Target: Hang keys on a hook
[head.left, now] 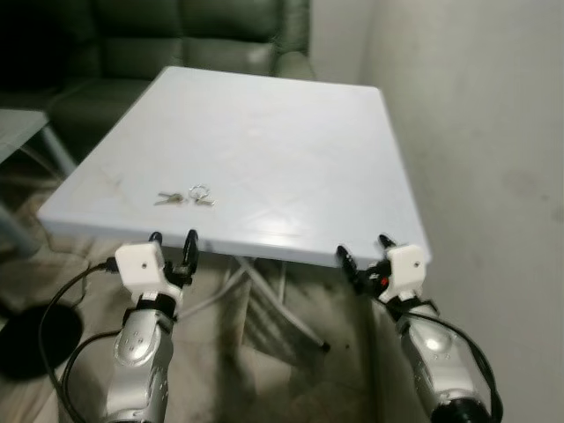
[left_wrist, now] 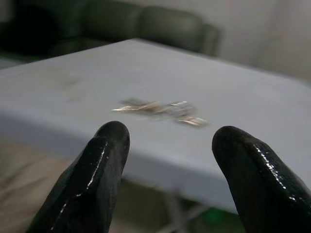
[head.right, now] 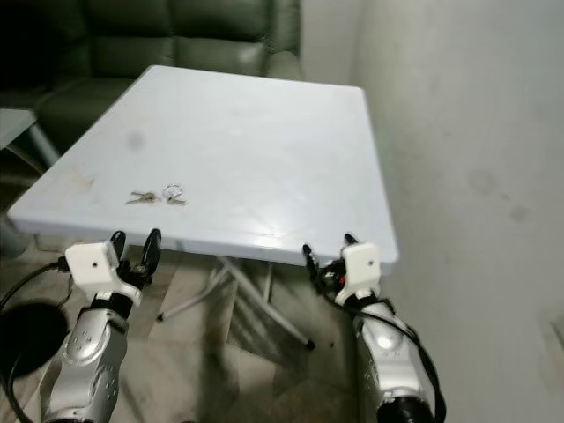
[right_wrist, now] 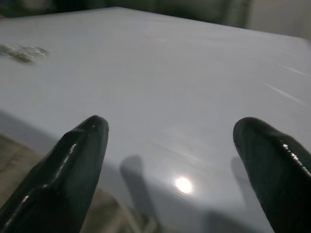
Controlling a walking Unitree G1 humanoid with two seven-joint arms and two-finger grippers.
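Observation:
A small bunch of keys (head.left: 186,197) on a metal ring lies on the white table (head.left: 291,150), near its front left edge. In the left wrist view the keys (left_wrist: 160,108) look blurred, beyond the fingers (left_wrist: 99,170). My left gripper (head.left: 174,238) is open, just above and in front of the table's front edge, a little short of the keys. My right gripper (head.left: 363,247) is open too, at the table's front right corner, with nothing between its fingers (right_wrist: 73,165). Far off to the side, the keys (right_wrist: 22,51) appear in the right wrist view.
A dark green sofa (head.left: 194,40) stands behind the table. A white wall (head.left: 493,132) runs close along the right. Metal table legs (head.left: 273,300) cross under the top. A black round base (head.left: 31,339) with a cable sits on the floor at left.

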